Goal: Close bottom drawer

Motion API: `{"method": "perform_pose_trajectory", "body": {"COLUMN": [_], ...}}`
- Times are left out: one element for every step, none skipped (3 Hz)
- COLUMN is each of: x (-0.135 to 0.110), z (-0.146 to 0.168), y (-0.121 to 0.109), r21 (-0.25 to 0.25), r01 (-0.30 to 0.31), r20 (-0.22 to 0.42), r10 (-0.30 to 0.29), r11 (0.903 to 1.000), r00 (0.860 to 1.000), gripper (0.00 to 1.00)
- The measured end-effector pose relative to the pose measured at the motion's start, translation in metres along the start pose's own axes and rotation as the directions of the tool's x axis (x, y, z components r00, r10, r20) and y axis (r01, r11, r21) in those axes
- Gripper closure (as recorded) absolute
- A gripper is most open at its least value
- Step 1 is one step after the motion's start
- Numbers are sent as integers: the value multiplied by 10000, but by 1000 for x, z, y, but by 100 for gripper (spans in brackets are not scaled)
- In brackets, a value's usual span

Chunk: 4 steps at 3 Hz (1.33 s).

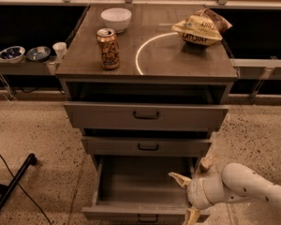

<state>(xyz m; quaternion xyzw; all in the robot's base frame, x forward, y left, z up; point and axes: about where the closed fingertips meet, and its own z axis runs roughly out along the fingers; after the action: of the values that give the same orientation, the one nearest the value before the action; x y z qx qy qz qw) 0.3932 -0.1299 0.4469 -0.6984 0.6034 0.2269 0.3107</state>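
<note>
The bottom drawer (145,213) of the grey-brown cabinet is pulled far out, its inside empty; its front edge with a small dark bar handle sits at the frame's bottom. My gripper (186,197) comes in from the lower right on a white arm (253,191) and sits over the drawer's right front corner. Its pale fingers (180,179) are spread apart, one pointing up-left over the drawer, one pointing down by the drawer front. It holds nothing.
The middle drawer (147,146) and top drawer (146,116) stand slightly out. On the cabinet top are a can (108,48), a white bowl (116,19) and a chip bag (200,30). Small bowls (11,54) sit on a left shelf. A black leg (11,186) lies on the floor.
</note>
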Motion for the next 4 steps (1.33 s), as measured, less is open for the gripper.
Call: {"method": "perform_pose_trajectory", "body": {"x": [26, 66, 110, 140], "z": [29, 69, 102, 128], "y": [3, 16, 12, 19], "r21": [-240, -28, 1093, 1782], "r01": [-667, -1055, -1027, -948], "r20": [-428, -1148, -1304, -983], "r10": [656, 1044, 1167, 1136], "r11": [9975, 9944, 9887, 9794], "r00": [9969, 9879, 9846, 9887], "gripper": [0, 0, 0, 0]}}
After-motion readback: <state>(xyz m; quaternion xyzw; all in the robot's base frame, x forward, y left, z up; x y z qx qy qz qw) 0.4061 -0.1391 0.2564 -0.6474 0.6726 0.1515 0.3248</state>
